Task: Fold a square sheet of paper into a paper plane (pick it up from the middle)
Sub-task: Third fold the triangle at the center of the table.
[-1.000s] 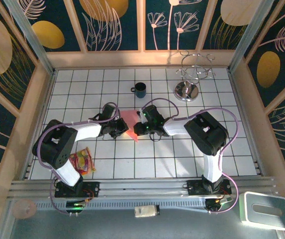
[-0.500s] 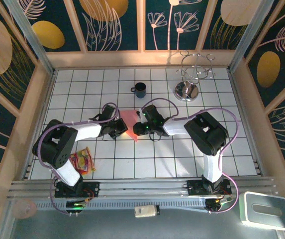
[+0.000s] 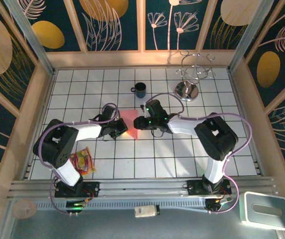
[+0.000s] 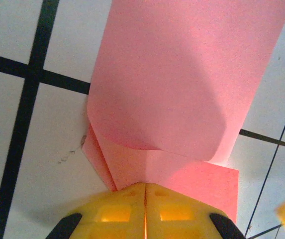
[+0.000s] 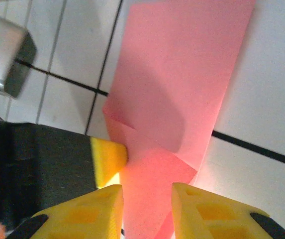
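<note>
- Pink-red folded paper plane (image 3: 132, 124) flat on white tiled table (image 3: 82, 89), between both arms
- Left gripper (image 4: 145, 199) pinched shut on its edge; right gripper (image 5: 147, 199) narrowly parted astride the paper, gripping nothing
- Hold the left pinch firm; press the curled upper flap flat along the crease; avoid dragging

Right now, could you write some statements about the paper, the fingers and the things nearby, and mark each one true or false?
1. The left fingers are closed together on the paper. True.
2. The right fingers are clamped shut. False: they stand apart, with the paper between them.
3. The mug stands on the paper. False: it stands apart from it, farther back.
4. A packet lies left of the paper and nearer the front. True.
</note>
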Controlling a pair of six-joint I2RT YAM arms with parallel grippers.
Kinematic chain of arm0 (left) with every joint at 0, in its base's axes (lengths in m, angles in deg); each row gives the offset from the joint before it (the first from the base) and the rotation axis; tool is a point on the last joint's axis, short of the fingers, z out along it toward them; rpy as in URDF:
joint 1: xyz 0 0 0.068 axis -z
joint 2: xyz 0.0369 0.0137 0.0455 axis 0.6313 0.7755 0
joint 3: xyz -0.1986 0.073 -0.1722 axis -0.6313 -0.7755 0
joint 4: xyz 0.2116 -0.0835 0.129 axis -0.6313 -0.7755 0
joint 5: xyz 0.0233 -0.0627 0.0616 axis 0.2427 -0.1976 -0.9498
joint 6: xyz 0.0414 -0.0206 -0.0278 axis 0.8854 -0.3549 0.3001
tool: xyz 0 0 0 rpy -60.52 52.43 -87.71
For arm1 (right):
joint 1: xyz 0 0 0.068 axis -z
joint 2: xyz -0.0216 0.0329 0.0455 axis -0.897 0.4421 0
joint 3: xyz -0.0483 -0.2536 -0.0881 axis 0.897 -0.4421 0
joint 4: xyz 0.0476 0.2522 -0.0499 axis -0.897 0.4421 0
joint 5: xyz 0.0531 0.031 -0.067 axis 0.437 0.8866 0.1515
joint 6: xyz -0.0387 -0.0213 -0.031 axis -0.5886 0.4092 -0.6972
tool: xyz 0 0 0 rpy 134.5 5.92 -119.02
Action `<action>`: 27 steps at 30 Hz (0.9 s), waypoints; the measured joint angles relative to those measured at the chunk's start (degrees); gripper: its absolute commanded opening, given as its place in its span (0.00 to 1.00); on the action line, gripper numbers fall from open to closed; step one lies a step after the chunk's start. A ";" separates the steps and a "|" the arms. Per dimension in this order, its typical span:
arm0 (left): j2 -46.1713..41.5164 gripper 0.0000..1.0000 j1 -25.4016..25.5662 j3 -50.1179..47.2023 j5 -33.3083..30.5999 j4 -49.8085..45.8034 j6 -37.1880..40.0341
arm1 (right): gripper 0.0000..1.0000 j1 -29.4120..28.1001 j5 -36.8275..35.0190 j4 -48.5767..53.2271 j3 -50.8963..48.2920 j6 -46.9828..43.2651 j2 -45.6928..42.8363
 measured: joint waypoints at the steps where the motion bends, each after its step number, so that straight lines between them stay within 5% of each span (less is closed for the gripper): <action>1: 0.04 0.08 0.00 -0.04 0.00 0.17 -0.02 | 0.26 0.04 0.02 -0.02 0.00 0.15 -0.57; 10: 0.11 0.08 0.00 -0.13 -0.02 0.55 -0.02 | 0.12 -3.52 3.30 0.37 0.24 1.03 0.00; 27: 0.09 0.08 0.00 -0.22 0.02 0.74 0.00 | 0.10 -4.74 6.08 3.39 4.17 1.18 6.62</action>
